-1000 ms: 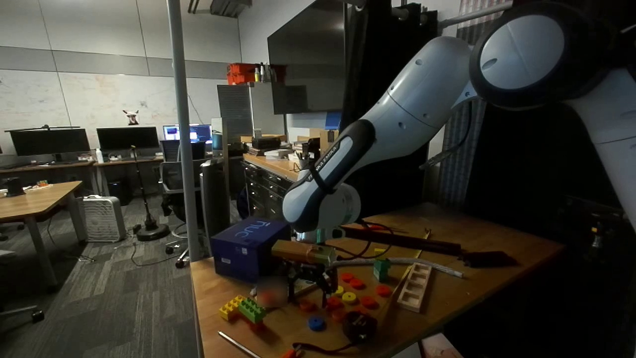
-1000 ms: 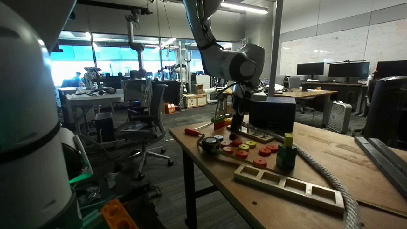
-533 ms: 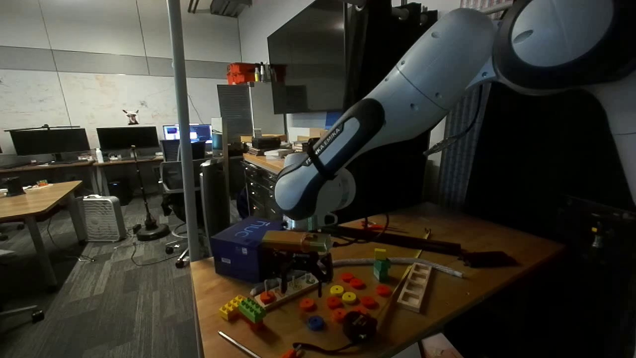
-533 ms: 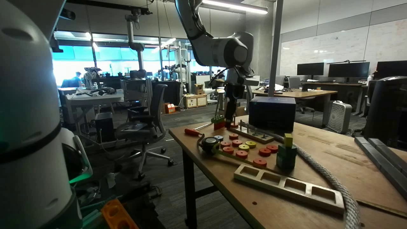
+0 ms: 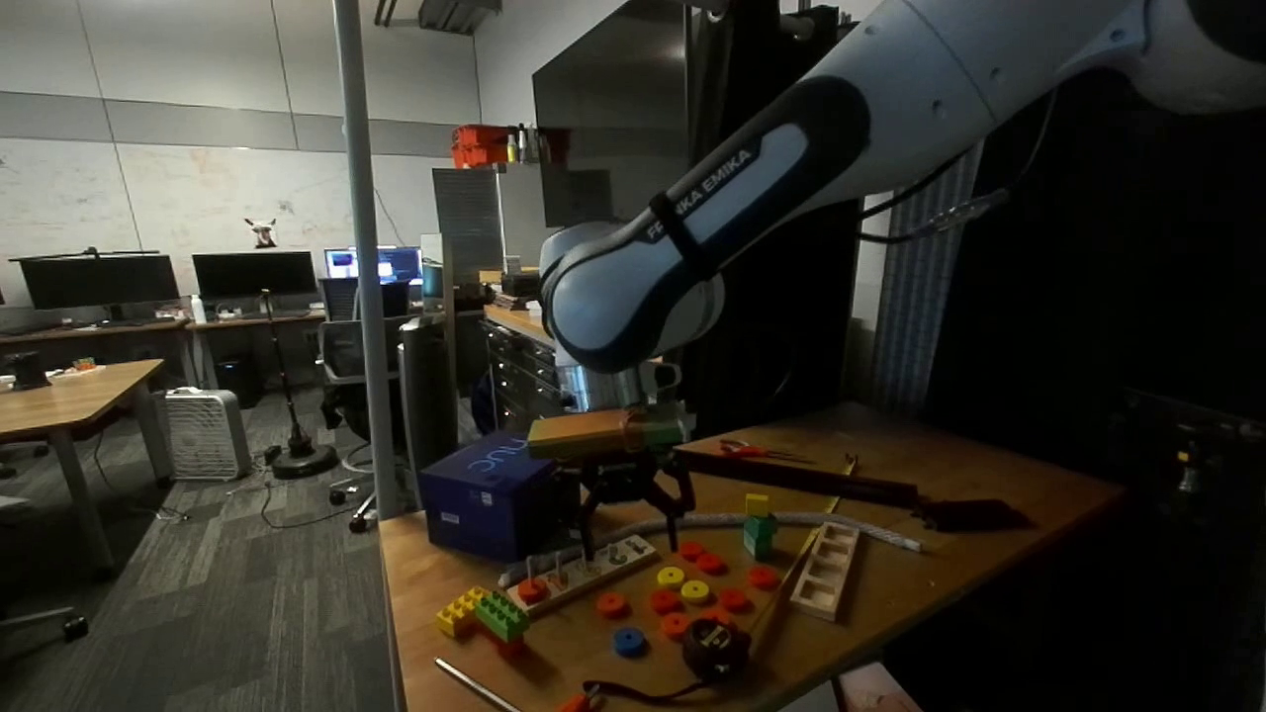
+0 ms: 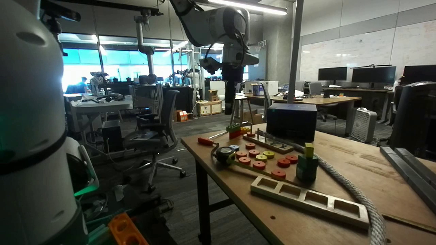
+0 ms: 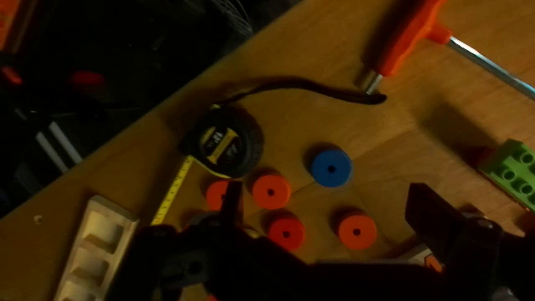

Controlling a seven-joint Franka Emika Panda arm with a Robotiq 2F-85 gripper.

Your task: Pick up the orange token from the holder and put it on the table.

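Above the table (image 5: 910, 583) I hang, my gripper (image 5: 630, 554) pointing down, well off the wood in both exterior views. My fingers (image 7: 230, 207) are spread wide apart, and there, framed between them in the wrist view, the orange token (image 7: 354, 240) lies flat on the table! Just beside it, a sliver of bare wood between, runs the holder (image 5: 576, 581), a pale wooden strip with a row of upright pegs (image 5: 557, 566). And look to the end of that row: another orange token (image 5: 532, 592) sits right around the end peg (image 5: 529, 568).

Over to the pack now: a blue token (image 7: 326, 173) lies near that loose orange one, more orange-red tokens (image 7: 269, 200) crowd beside it, some half hidden by one of my fingers, and an exterior view picks out yellow tokens (image 5: 692, 595) among them. Hard by squats the tape measure (image 7: 225, 142), its yellow blade (image 7: 172, 190) run out between the tokens and a wooden tray (image 6: 306, 205) of four compartments. Its strap (image 7: 355, 98) trails over to an orange-handled tool (image 7: 407, 37); touching or not, I can't tell. Toy bricks (image 5: 502, 616), green and yellow, stand near the holder's end, the one with the token on its peg. Along the holder comes the rope (image 6: 340, 178), running between it and a blue box (image 5: 485, 504), then sweeping on past a green block (image 6: 306, 170) with a yellow block (image 6: 309, 149) perched on top.
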